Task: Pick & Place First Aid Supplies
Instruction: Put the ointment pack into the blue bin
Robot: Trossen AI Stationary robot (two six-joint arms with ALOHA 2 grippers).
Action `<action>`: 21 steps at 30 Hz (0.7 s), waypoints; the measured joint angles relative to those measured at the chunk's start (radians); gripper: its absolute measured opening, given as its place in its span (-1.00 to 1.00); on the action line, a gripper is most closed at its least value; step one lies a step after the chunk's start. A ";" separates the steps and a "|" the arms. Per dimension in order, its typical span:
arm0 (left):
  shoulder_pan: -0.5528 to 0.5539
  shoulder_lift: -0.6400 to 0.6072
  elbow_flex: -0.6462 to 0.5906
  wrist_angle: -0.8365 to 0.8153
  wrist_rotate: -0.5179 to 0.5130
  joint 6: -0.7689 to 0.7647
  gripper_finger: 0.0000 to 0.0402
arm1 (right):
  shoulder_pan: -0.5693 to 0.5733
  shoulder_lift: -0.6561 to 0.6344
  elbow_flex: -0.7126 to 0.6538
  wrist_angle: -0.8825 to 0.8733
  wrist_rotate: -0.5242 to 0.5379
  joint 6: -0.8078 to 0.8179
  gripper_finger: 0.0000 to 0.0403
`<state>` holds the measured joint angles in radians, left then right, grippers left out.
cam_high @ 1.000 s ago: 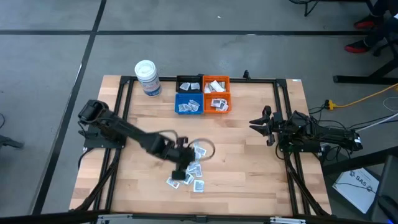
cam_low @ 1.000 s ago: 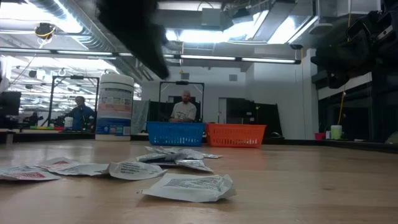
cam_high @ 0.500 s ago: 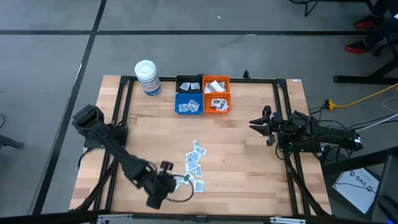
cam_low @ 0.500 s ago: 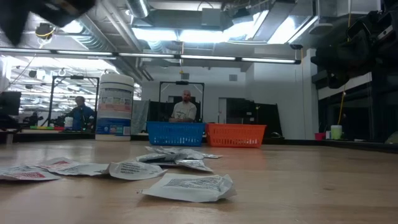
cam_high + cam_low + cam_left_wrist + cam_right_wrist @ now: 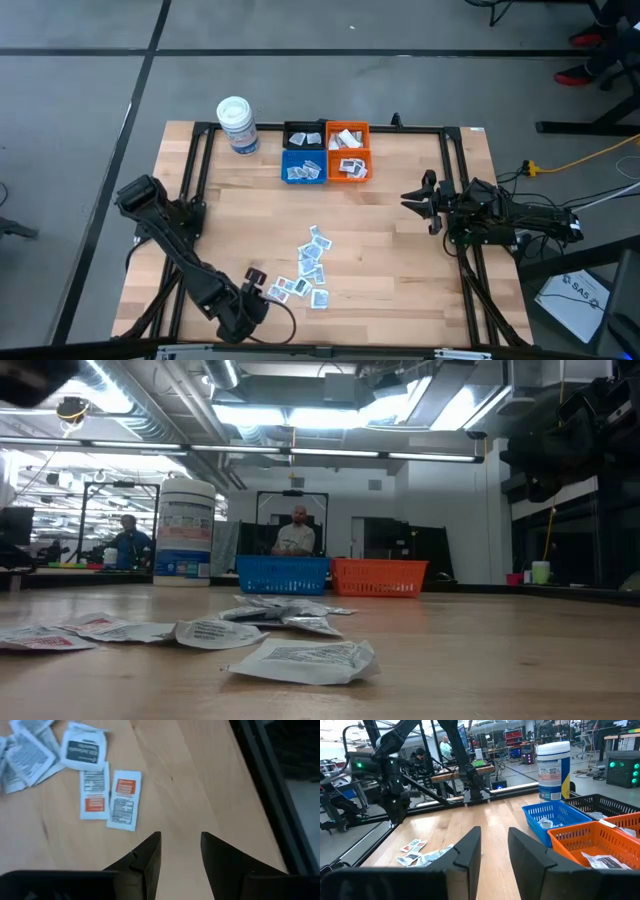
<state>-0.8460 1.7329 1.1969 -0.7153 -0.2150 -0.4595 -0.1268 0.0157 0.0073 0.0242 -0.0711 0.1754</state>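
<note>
I have the left pincer (image 5: 180, 857) low over the front left of the desk (image 5: 400, 250), its jaws parted with bare wood between them and nothing held. I judge this as the reach step: lining up on a sachet before picking it. The loose sachets (image 5: 308, 272) lie in a scatter near the middle front of the desk, just beside the pincer; I count roughly ten, though overlaps make that uncertain. Two with orange print (image 5: 110, 797) lie nearest ahead. Next I would need to move forward over one, come down and close.

The right pincer (image 5: 422, 200) waits at the right edge, jaws parted, empty. Four bins: one blue (image 5: 303, 168), two orange (image 5: 347, 153), one black (image 5: 303, 136), all holding sachets. One white tub (image 5: 236, 124).
</note>
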 joint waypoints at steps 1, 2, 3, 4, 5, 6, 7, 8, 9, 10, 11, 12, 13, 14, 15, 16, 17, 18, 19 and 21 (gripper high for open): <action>0.002 0.015 0.000 0.004 -0.001 0.012 -0.34 | 0.000 0.000 0.000 0.000 0.000 0.000 -0.50; 0.005 0.031 0.000 0.003 -0.004 0.024 -0.34 | 0.000 0.000 0.000 0.000 0.000 0.000 -0.50; 0.011 0.045 -0.001 0.004 -0.013 0.034 -0.34 | 0.000 0.000 0.000 0.000 0.000 0.000 -0.50; 0.017 0.058 0.000 0.008 -0.025 0.041 -0.34 | 0.000 0.000 0.000 0.000 0.000 0.000 -0.50; 0.024 0.070 -0.001 0.011 -0.039 0.046 -0.34 | 0.000 0.000 0.000 0.000 0.000 0.000 -0.50; 0.033 0.081 0.000 0.017 -0.053 0.053 -0.34 | 0.000 0.000 0.000 0.000 0.000 0.000 -0.50; 0.042 0.093 0.000 0.024 -0.060 0.062 -0.34 | 0.000 0.000 0.000 0.000 0.000 0.000 -0.50; 0.052 0.103 -0.001 0.031 -0.065 0.072 -0.34 | 0.000 0.000 0.000 0.000 0.000 0.000 -0.50; 0.064 0.110 -0.001 0.039 -0.067 0.083 -0.34 | 0.000 0.000 0.000 0.000 0.000 0.000 -0.50; 0.077 0.116 -0.001 0.048 -0.067 0.094 -0.34 | 0.000 0.000 0.000 0.000 0.000 0.000 -0.50; 0.090 0.121 -0.001 0.055 -0.064 0.102 -0.34 | 0.000 0.000 0.000 0.000 0.000 0.000 -0.50; 0.102 0.126 -0.001 0.056 -0.056 0.109 -0.34 | 0.000 0.000 0.000 0.000 0.000 0.000 -0.50; 0.113 0.131 -0.001 0.054 -0.050 0.114 -0.35 | 0.000 0.000 0.000 0.000 0.000 0.000 -0.50; 0.126 0.135 -0.001 0.054 -0.049 0.114 -0.35 | 0.000 0.000 0.000 0.000 0.000 0.000 -0.50; 0.135 0.138 -0.001 0.054 -0.048 0.114 -0.35 | 0.000 0.000 0.000 0.000 0.000 0.000 -0.50; 0.146 0.141 -0.001 0.054 -0.046 0.115 -0.35 | 0.000 0.000 0.000 0.000 0.000 0.000 -0.50; 0.156 0.145 -0.001 0.058 -0.039 0.115 -0.35 | 0.000 0.000 0.000 0.000 0.000 0.000 -0.50; 0.165 0.150 -0.001 0.063 -0.022 0.115 -0.35 | 0.000 0.000 0.000 0.000 0.000 0.000 -0.50; 0.172 0.155 -0.001 0.064 -0.002 0.115 -0.35 | 0.000 0.000 0.000 0.000 0.000 0.000 -0.50; 0.176 0.166 -0.001 0.080 0.038 0.137 -0.35 | 0.000 0.000 0.000 0.000 0.000 0.000 -0.50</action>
<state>-0.6696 1.8994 1.1961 -0.6356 -0.1769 -0.3226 -0.1269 0.0158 0.0071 0.0242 -0.0711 0.1756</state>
